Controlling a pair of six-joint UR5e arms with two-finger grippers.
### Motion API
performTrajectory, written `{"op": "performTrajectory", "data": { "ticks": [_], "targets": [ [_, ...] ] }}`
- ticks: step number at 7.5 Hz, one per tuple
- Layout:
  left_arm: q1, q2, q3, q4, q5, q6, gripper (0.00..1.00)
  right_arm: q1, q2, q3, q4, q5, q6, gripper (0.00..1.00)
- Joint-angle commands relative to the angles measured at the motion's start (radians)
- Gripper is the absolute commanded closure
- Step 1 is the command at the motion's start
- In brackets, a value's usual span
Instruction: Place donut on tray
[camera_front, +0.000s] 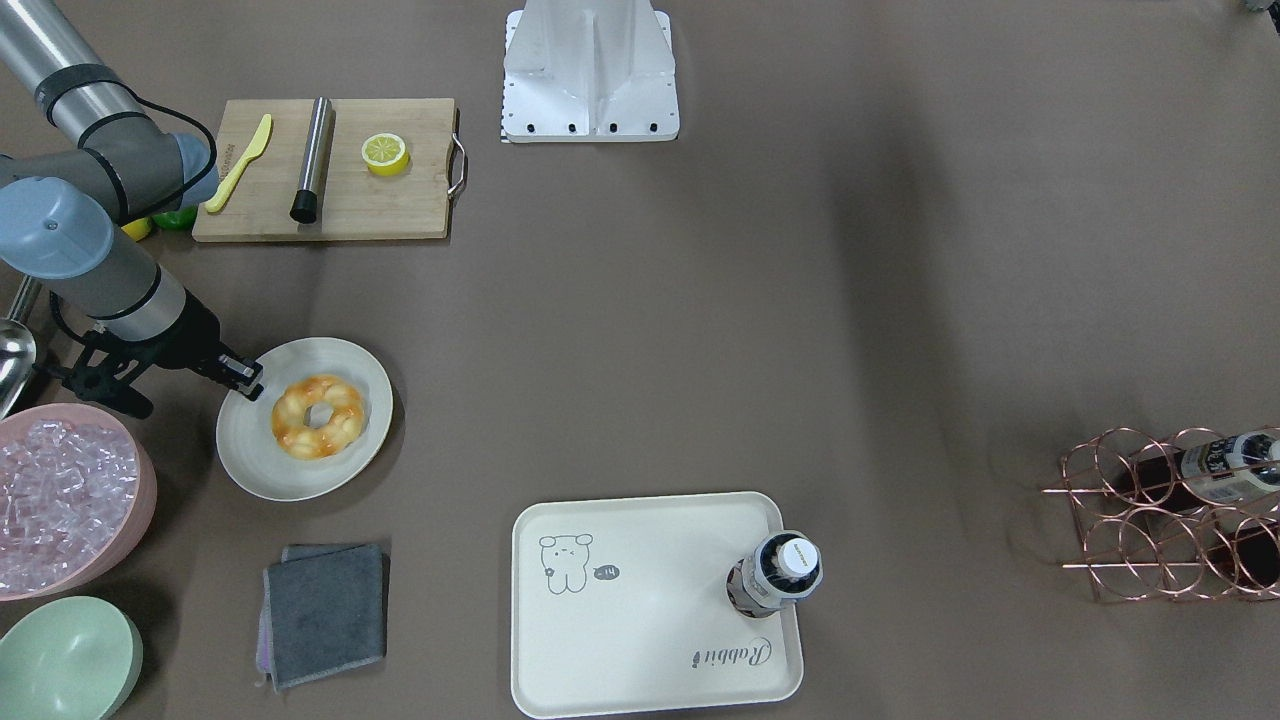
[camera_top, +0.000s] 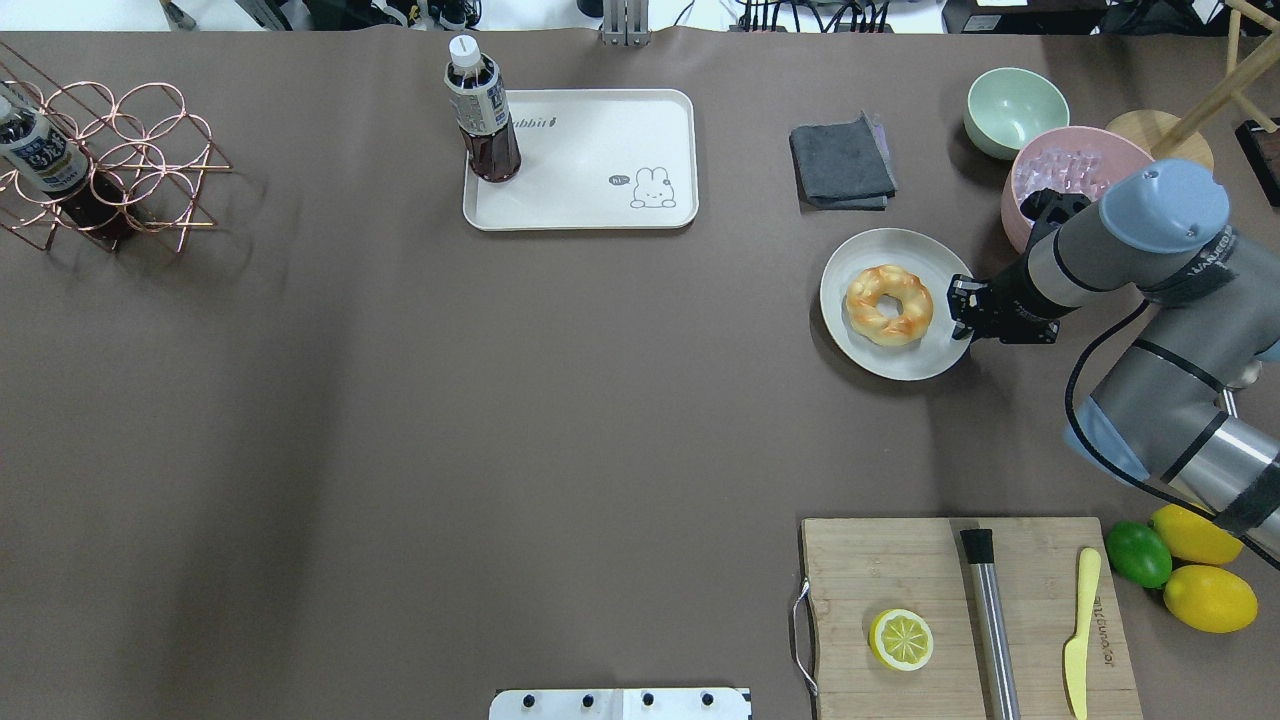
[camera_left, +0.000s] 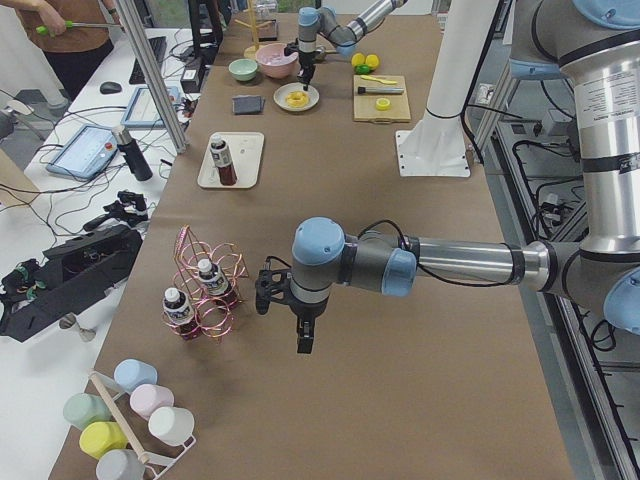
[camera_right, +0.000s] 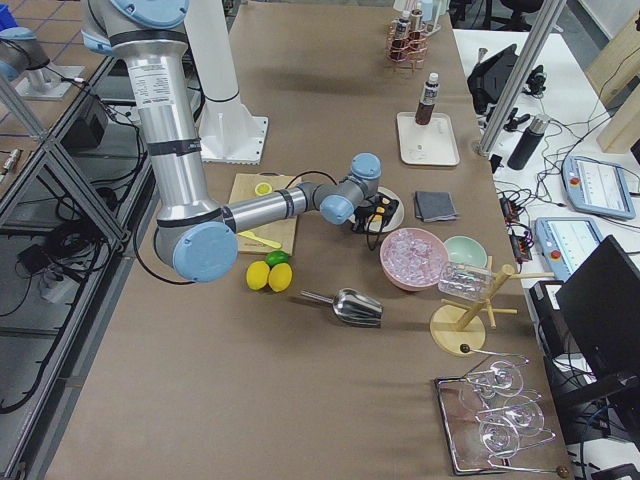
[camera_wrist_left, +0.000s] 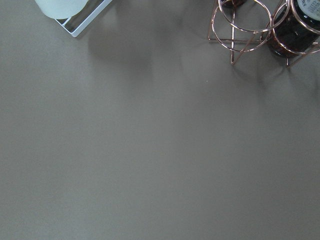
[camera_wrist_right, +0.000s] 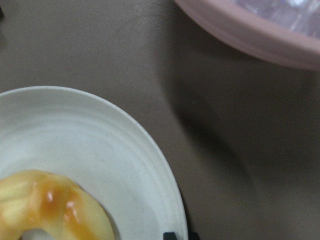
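The donut (camera_front: 345, 425) is a glossy golden-brown braided ring. It lies on a round off-white plate (camera_front: 250, 450) at the robot's right side, also in the overhead view (camera_top: 915, 310) and the right wrist view (camera_wrist_right: 55, 210). My right gripper (camera_top: 958, 310) hangs over the plate's rim (camera_top: 900, 362) just beside the donut; its jaws are closed on the rim, holding it. The cream tray (camera_front: 640, 620) with the cartoon drawing lies apart from the plate, with a dark bottle (camera_front: 785, 572) standing in one corner. My left gripper (camera_left: 303, 342) shows only in the exterior left view, over bare table; I cannot tell its state.
A pink bowl of ice (camera_front: 60, 500) and a green bowl (camera_front: 60, 660) stand close behind my right arm. A grey cloth (camera_front: 325, 612) lies between plate and tray. A cutting board (camera_front: 390, 210) holds a lemon half, steel cylinder and yellow knife. A copper wire rack (camera_front: 1170, 510) holds bottles.
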Motion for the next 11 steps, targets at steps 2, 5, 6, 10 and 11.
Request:
{"op": "performTrajectory", "data": {
  "ticks": [2,5,6,10,11],
  "targets": [
    [0.0,0.002,0.0,0.0,0.0,0.0,0.02,0.026,0.007,0.021,-0.002,0.043,0.0,1.0],
    [-0.002,0.002,0.0,0.0,0.0,0.0,0.02,0.032,0.043,0.036,0.0,0.052,0.049,1.0],
    [-0.002,0.002,0.0,0.0,0.0,0.0,0.02,0.032,0.071,0.033,0.003,0.054,0.089,1.0],
    [-0.006,0.002,-0.003,0.0,0.0,0.0,0.02,0.036,0.184,0.026,0.006,0.094,0.214,1.0],
    [-0.008,0.002,-0.003,0.0,0.0,0.0,0.02,0.036,0.232,-0.005,0.006,0.094,0.248,1.0]
  ]
}}
